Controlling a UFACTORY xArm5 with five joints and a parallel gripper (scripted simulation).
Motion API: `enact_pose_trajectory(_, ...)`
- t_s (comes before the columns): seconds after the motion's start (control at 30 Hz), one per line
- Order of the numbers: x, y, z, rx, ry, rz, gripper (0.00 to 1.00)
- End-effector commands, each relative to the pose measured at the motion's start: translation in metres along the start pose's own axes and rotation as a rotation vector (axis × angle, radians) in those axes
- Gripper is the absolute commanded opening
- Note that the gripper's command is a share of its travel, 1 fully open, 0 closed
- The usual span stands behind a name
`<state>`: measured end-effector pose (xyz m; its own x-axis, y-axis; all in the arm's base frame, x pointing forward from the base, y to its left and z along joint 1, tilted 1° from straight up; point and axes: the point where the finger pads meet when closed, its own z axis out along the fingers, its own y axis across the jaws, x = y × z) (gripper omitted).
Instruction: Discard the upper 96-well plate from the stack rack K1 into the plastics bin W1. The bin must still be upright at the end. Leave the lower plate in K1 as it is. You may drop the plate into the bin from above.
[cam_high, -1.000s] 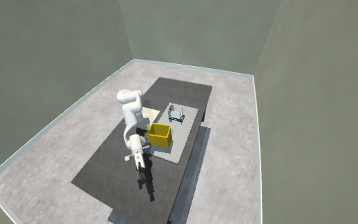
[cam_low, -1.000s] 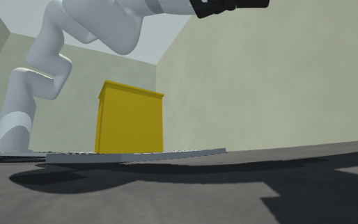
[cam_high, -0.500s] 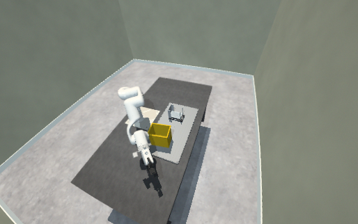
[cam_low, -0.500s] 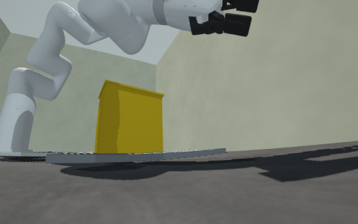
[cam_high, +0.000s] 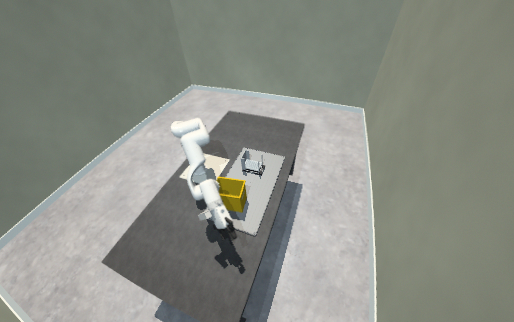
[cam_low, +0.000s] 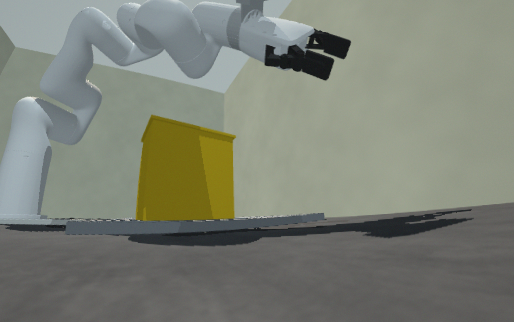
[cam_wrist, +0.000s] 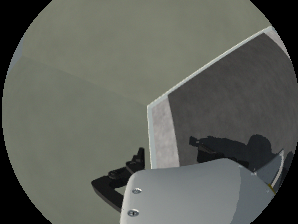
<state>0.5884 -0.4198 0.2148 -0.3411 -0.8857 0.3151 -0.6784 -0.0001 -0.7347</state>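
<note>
The stack rack K1 (cam_high: 253, 163) stands on a light grey mat (cam_high: 254, 189) at the far part of the dark table; it holds pale plates that are too small to tell apart. The yellow plastics bin W1 (cam_high: 232, 193) stands upright on the same mat, nearer the arm's base; it also shows in the exterior view (cam_low: 186, 170). My gripper (cam_high: 229, 225) is open and empty, high in the air beside the bin's near side. It points outward in the exterior view (cam_low: 320, 54). The rack is hidden behind the bin there.
The arm's white base (cam_high: 186, 131) sits at the table's left edge on a pale sheet (cam_high: 210, 165). The wrist view shows only the wall, the floor and a table corner (cam_wrist: 220, 110) with the arm's shadow.
</note>
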Motion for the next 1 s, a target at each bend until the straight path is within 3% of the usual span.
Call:
enact_pose_trajectory(0.0,-0.014,-0.006,-0.006,-0.025,-0.03,-0.062,1.0)
enact_pose_trajectory(0.07,-0.019,-0.006,-0.01,-0.023,-0.034,-0.062,1.0)
enact_pose_trajectory(0.2,-0.042,-0.011,-0.018,-0.063,-0.084,-0.163,1.0)
enact_pose_trajectory(0.3,-0.047,-0.01,-0.022,-0.061,-0.089,-0.163,1.0)
enact_pose_trajectory(0.43,-0.069,-0.013,-0.032,-0.098,-0.14,-0.265,1.0)
enact_pose_trajectory(0.53,-0.072,-0.013,-0.034,-0.097,-0.142,-0.265,1.0)
enact_pose_trajectory(0.67,-0.093,-0.015,-0.044,-0.131,-0.195,-0.369,1.0)
enact_pose_trajectory(0.97,-0.125,-0.012,-0.068,-0.157,-0.26,-0.473,1.0)
